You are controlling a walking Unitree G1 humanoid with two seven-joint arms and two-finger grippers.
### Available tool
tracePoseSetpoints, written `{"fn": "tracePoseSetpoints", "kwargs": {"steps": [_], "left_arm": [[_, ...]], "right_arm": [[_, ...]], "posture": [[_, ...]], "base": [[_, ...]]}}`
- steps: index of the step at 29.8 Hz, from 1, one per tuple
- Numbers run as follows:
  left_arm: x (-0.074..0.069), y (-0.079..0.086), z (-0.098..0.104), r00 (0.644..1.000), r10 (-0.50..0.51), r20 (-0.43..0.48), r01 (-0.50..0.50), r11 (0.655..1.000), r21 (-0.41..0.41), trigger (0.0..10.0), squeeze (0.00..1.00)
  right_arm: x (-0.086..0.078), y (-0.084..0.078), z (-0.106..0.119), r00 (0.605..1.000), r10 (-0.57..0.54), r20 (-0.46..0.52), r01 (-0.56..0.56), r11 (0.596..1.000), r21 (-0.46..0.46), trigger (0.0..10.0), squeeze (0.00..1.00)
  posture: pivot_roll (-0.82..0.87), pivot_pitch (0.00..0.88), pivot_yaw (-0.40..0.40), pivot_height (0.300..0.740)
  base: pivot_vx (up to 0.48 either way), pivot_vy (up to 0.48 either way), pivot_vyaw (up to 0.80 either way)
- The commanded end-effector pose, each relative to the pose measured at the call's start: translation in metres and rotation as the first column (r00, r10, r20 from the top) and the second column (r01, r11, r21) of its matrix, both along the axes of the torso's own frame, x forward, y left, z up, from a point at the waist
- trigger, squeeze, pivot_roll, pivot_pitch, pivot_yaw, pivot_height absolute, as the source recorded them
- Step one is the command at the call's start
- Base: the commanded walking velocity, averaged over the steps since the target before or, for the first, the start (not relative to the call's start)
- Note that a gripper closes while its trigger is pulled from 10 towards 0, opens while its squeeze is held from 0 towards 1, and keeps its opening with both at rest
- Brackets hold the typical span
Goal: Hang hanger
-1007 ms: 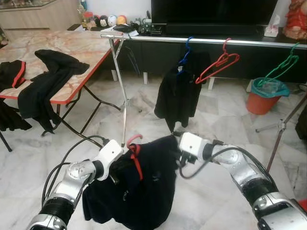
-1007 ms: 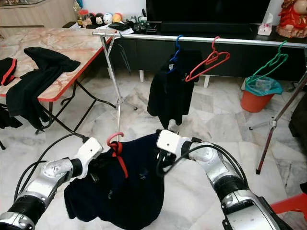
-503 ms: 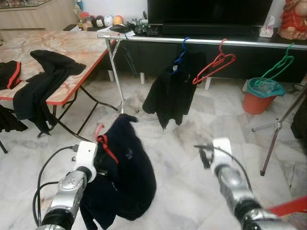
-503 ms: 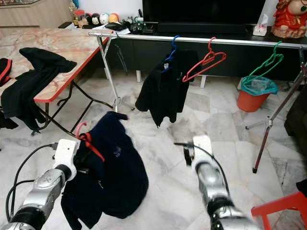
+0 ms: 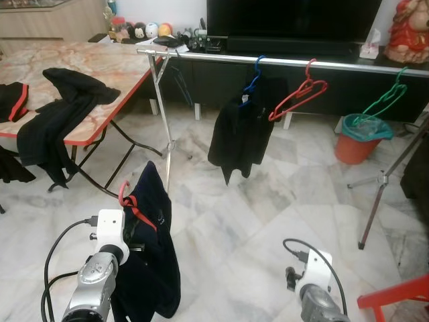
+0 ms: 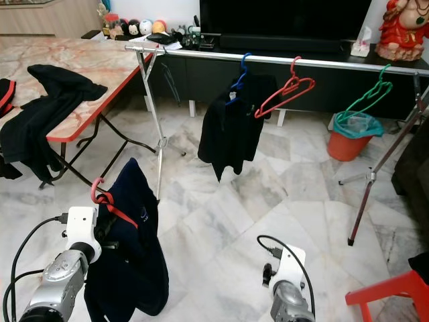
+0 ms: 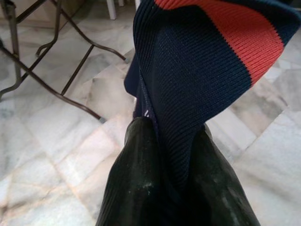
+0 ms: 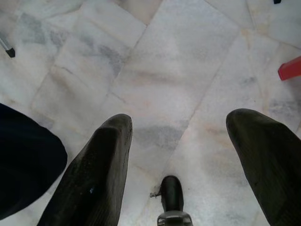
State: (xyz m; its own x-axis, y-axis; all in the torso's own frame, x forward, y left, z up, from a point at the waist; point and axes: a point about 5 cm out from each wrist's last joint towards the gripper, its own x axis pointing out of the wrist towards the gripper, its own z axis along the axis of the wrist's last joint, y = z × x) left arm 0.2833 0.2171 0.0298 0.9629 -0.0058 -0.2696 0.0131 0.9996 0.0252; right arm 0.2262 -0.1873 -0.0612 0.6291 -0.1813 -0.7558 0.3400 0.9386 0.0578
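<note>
A dark navy garment [image 5: 153,258] hangs on a red hanger [image 5: 136,206], whose hook [image 5: 123,192] points up. My left gripper [image 7: 170,137] is shut on the garment's navy and red knit fabric and holds it low at front left. The silver clothes rail [image 5: 288,62] runs across the room ahead, well beyond the held garment. On it hang a blue hanger with a black garment [image 5: 241,131], a bare red hanger [image 5: 299,97] and a green hanger [image 5: 383,102]. My right gripper [image 8: 181,155] is open over bare marble floor, low at front right.
A folding table [image 5: 100,64] with black clothes [image 5: 57,111] stands at left. The rail's stand legs [image 5: 166,137] are just ahead of the held garment. An orange bin [image 5: 359,137] sits at right, and a red chair edge [image 5: 397,300] at the near right.
My right gripper has let go of the garment and dropped away to the low right. The garment now hangs narrow from my left gripper alone. The camera view has shifted slightly.
</note>
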Motion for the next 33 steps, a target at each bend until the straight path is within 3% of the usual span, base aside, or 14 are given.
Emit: {"fn": "tracePoseSetpoints", "kwargs": {"steps": [1,10,33], "left_arm": [[0.008,-0.001,0.014,0.997,-0.003,0.074,0.003,1.000,0.005,10.0,0.00],[0.010,0.000,0.016,0.997,-0.001,0.079,0.001,1.000,-0.001,10.0,0.00],[0.013,0.000,0.019,0.996,-0.023,0.084,0.024,1.000,-0.012,10.0,0.00]], "right_arm": [[-0.002,0.000,-0.001,1.000,-0.005,-0.010,0.005,1.000,0.006,10.0,0.00],[-0.016,-0.003,-0.009,0.999,0.000,-0.035,0.000,1.000,0.025,10.0,0.00],[-0.018,0.004,-0.011,0.998,0.050,-0.038,-0.049,0.998,0.039,10.0,0.00]], "posture": [[0.04,0.000,-0.002,0.740],[0.04,0.000,-0.003,0.740],[0.04,0.000,0.002,0.740]], "base": [[0.266,0.000,0.00],[0.288,0.000,0.00],[0.326,0.000,0.00]]}}
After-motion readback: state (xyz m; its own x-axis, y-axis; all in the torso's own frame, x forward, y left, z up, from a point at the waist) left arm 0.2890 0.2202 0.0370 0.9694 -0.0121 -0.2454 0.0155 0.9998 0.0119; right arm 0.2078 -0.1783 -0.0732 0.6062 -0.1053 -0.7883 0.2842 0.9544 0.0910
